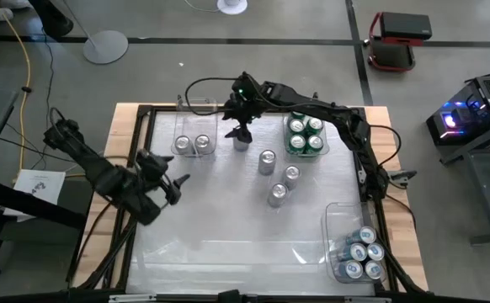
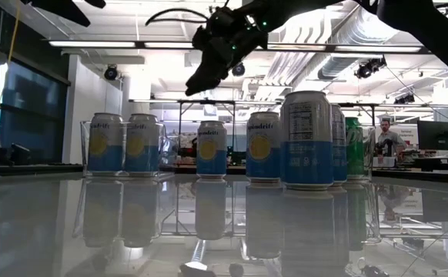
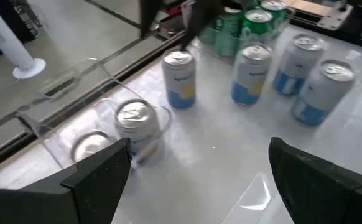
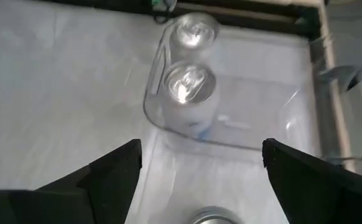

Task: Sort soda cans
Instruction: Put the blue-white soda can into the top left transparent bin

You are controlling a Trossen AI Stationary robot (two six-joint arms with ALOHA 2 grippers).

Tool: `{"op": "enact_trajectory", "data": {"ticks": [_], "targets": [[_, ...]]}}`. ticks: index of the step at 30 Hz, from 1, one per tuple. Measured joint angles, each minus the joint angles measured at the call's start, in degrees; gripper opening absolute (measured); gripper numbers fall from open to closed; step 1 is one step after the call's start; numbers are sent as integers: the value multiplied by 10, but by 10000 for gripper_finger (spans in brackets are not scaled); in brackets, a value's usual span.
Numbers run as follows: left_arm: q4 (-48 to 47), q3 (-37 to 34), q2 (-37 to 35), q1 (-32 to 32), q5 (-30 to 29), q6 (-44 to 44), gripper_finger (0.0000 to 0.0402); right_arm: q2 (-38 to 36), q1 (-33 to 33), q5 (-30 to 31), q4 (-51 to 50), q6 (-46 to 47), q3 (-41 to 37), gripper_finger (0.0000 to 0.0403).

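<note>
Clear bins (image 1: 196,135) (holding cans (image 1: 193,144)) surround

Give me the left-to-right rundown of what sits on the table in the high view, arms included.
Left gripper, open → bin with two cans → right gripper, open above a lone can → three loose cans → bin of green cans → bin of blue cans.

Cans (image 1: 267,162): shiny metal tops, glossy printed sides. Bins (image 1: 194,135): clear, smooth plastic. Bench (image 1: 228,227): glossy, mirror-like sheet reflecting the cans, over a pale bare wood edge (image 1: 127,118). Both claws, left (image 3: 196,168) and right (image 4: 199,165): matt black plastic.
</note>
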Motion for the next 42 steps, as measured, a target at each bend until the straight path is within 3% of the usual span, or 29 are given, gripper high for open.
{"op": "enact_trajectory", "data": {"ticks": [7, 24, 35, 38, 42], "targets": [[-4, 0, 53, -61, -38, -99, 355, -9, -37, 0, 2, 23, 0, 320], [-16, 0, 188, -120, -84, -299, 355, -31, -36, -5, -218, 12, 0, 317], [-17, 0, 253, -109, -124, -369, 355, -172, -29, 32, -254, 49, -4, 310], [-19, 0, 261, -95, -130, -369, 355, -246, -10, 13, -200, 55, -83, 310], [-20, 0, 270, -79, -140, -367, 355, -377, 11, 19, -22, 106, -299, 309]]}}
